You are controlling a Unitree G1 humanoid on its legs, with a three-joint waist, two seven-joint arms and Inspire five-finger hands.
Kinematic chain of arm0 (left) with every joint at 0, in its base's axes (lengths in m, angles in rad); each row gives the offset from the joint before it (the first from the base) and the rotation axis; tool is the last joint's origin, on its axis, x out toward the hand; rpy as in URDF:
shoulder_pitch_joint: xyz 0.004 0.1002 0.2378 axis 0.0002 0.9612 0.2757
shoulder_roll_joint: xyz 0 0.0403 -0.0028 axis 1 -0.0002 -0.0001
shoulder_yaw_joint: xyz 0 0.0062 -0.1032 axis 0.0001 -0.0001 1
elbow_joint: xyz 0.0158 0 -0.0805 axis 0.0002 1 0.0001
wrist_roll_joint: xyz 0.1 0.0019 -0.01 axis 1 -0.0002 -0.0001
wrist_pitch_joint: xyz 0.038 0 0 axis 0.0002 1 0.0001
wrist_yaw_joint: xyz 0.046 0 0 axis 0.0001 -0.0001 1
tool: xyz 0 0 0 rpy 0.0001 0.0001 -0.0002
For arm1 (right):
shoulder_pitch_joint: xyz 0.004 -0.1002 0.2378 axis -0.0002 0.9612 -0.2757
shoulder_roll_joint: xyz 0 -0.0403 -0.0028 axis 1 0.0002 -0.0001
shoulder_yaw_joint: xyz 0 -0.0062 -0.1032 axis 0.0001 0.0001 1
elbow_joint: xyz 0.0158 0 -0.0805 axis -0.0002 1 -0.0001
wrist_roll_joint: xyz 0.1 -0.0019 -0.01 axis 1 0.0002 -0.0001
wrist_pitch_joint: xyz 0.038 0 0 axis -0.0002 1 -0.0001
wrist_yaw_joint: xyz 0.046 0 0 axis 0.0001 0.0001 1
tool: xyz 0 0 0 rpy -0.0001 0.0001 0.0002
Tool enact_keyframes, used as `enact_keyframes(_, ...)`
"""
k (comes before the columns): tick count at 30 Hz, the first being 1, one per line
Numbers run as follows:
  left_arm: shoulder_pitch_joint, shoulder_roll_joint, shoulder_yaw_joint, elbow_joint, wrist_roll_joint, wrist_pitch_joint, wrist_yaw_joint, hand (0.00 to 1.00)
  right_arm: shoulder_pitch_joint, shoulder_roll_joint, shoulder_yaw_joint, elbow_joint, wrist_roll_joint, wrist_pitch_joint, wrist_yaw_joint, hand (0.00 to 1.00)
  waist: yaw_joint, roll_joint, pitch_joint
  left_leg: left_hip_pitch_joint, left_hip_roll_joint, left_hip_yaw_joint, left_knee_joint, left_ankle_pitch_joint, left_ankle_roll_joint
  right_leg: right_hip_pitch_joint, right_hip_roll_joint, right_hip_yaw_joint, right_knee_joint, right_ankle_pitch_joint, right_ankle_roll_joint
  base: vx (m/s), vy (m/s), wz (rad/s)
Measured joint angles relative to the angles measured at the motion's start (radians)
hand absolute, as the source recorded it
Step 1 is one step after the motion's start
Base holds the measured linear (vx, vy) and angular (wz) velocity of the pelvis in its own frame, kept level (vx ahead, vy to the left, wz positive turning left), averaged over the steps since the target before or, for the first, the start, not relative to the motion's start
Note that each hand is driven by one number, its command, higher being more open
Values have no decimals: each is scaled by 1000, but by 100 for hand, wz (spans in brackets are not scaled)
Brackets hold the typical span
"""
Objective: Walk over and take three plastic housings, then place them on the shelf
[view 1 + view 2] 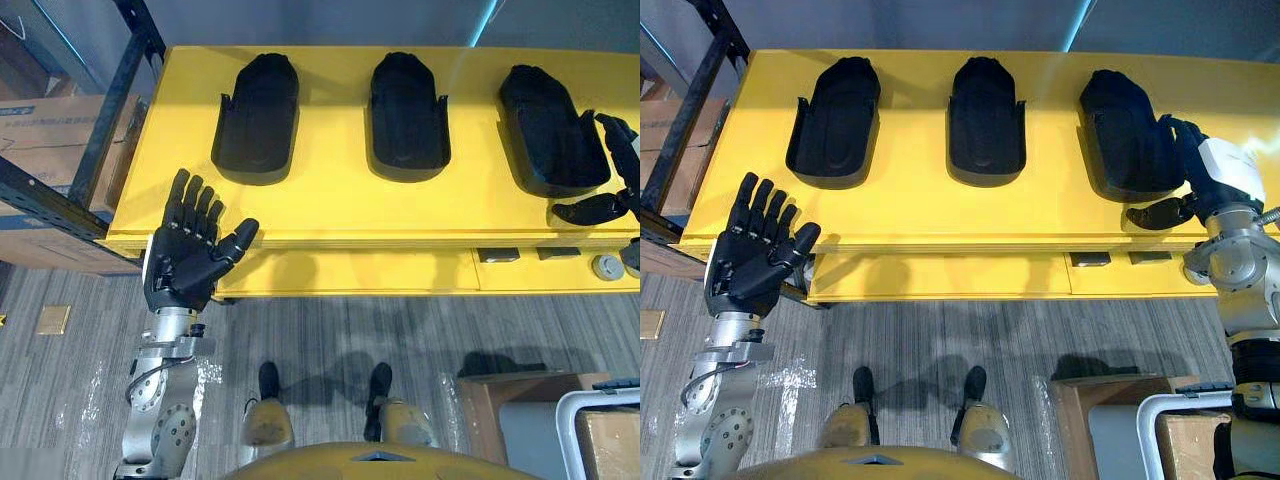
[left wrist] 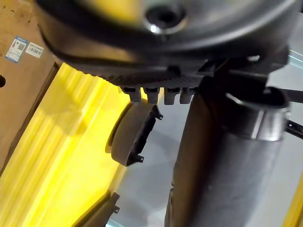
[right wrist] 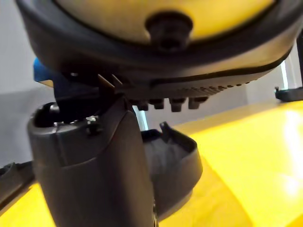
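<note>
Item: three black plastic housings, lying in a row on the yellow counter (image 1: pixel 330 215) — left housing (image 1: pixel 256 118), middle housing (image 1: pixel 408 115), right housing (image 1: pixel 1123 132).

Right robot hand (image 1: pixel 1192 170): set against the right housing's outer edge, thumb spread along the counter; its fingers have not closed.

Left robot hand (image 1: pixel 190 250): flat, fingers straight, empty, at the counter's front left corner.

Step, my reading: a reach for the right housing. Dark shelf frame (image 1: pixel 110 110) stands left.

Right wrist view alone shows the housing's raised rim (image 3: pixel 177 156) close behind the thumb.
</note>
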Motion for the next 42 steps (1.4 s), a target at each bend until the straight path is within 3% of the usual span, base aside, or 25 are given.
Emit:
enact_keyframes(13,-5,1,0,-21,-2,-5,20,100,-60,0,6,0,-66,26,-91,100,-9,4,32,-44,-1,-5,35,-10,3,-37,-6,1,17,-2,-3,0,0,0)
enact_keyframes(20,-16,1,1,-36,-2,-36,20,100,-88,0,19,7,-75,44,-169,100,-8,21,52,-54,-4,-14,41,-9,5,-41,-10,-6,25,-3,-4,-7,2,1)
enact_keyframes(33,-16,1,1,-37,-5,-37,19,100,-116,0,26,23,-75,58,-194,100,-8,23,53,-61,-5,-20,38,-1,6,-53,-12,-9,32,-3,-6,-1,1,1)
enact_keyframes(37,-6,0,1,-37,-7,-37,14,100,-91,0,16,13,-77,12,-191,100,-8,24,53,-31,-6,-16,7,13,4,-40,-11,-9,34,-5,-8,0,0,0)
enact_keyframes(40,15,-3,0,-48,-7,-38,9,100,20,0,-34,-85,-116,-30,-203,100,-7,26,51,-1,-7,-14,-12,15,4,-15,-11,-10,34,-13,-6,0,0,0)
enact_keyframes(42,43,-8,0,-75,-7,-38,7,100,109,32,-98,-175,-117,-73,-261,100,-10,27,47,11,-8,-11,-19,15,4,-4,-12,-10,33,-19,-2,0,0,0)
